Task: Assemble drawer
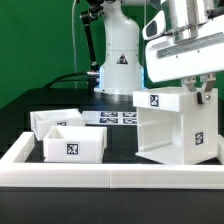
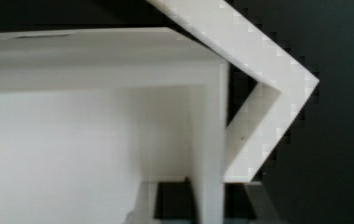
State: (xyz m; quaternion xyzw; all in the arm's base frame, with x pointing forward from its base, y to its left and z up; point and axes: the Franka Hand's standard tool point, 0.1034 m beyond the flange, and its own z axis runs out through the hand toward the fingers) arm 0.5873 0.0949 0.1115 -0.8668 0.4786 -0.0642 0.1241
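Observation:
The drawer's tall white housing (image 1: pixel 170 130) stands at the exterior view's right, with its tag on the upper front face. My gripper (image 1: pixel 198 92) comes down onto the housing's top right edge. In the wrist view the gripper (image 2: pixel 211 200) has a dark finger on each side of a thin white housing wall (image 2: pixel 211 130), shut on it. Two small open-top trays sit at the exterior view's left. One tray (image 1: pixel 72 146) is in front with its tag facing forward. The other tray (image 1: pixel 50 121) is behind it.
The marker board (image 1: pixel 118 118) lies flat between the trays and the housing, further back. A low white wall (image 1: pixel 110 180) borders the table's front and left. The arm's white base (image 1: pixel 120 60) stands at the back before a green backdrop.

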